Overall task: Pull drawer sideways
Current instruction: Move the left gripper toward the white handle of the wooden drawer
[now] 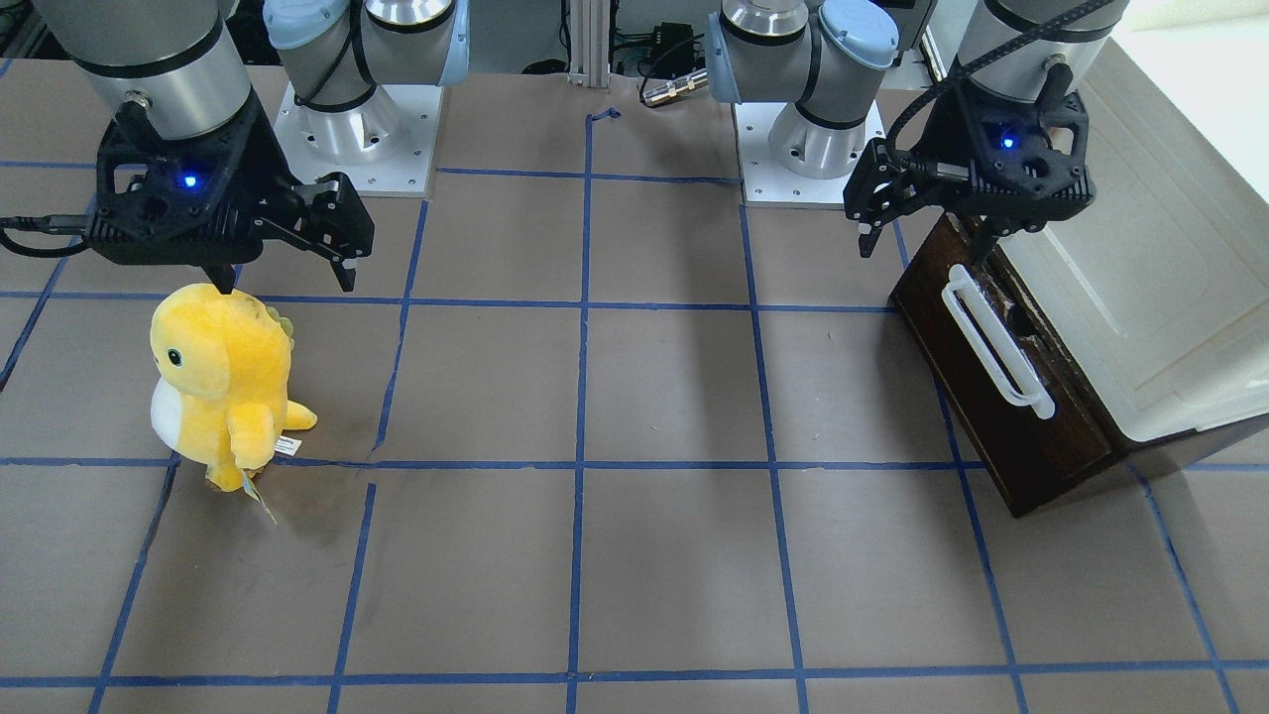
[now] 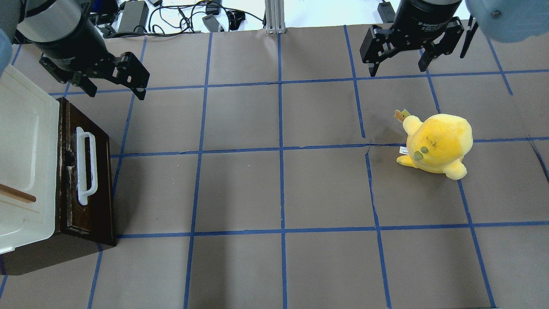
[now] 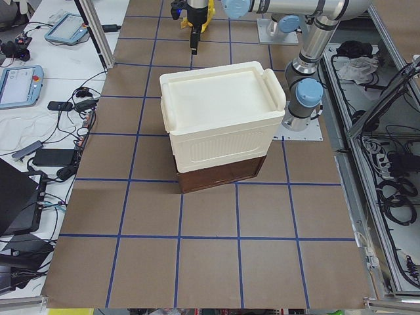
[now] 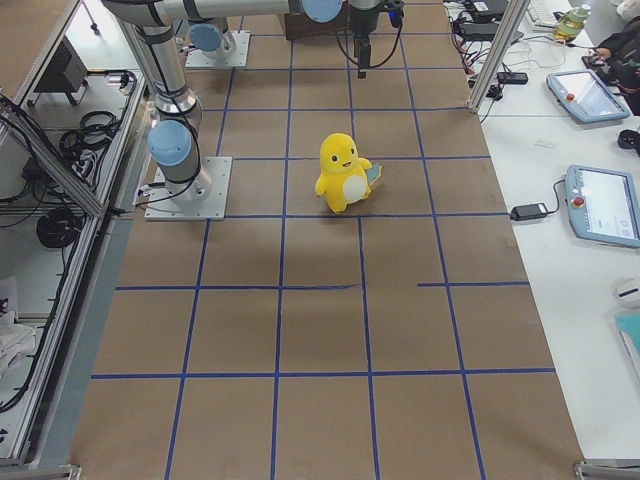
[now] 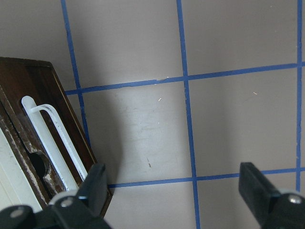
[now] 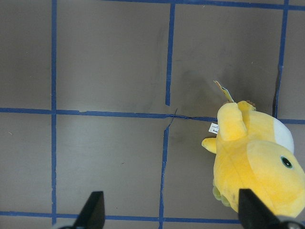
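Note:
The dark brown drawer (image 2: 92, 201) sits under the cream-white cabinet top (image 2: 25, 150) at the table's left edge. Its long white bar handle (image 2: 85, 165) faces the table's middle. None of its interior shows. My left gripper (image 2: 116, 92) is open and empty, hovering just beyond the handle's far end. In the left wrist view (image 5: 174, 186) the handle (image 5: 52, 129) lies to the left of the left finger. The front view shows the drawer (image 1: 991, 416) below that gripper (image 1: 922, 243). My right gripper (image 2: 397, 68) is open and empty, far from the drawer.
A yellow plush toy (image 2: 437, 143) stands on the right half of the table, near my right gripper (image 6: 171, 210). A thin brown strip shows in the cabinet top. Brown paper with a blue tape grid covers the table.

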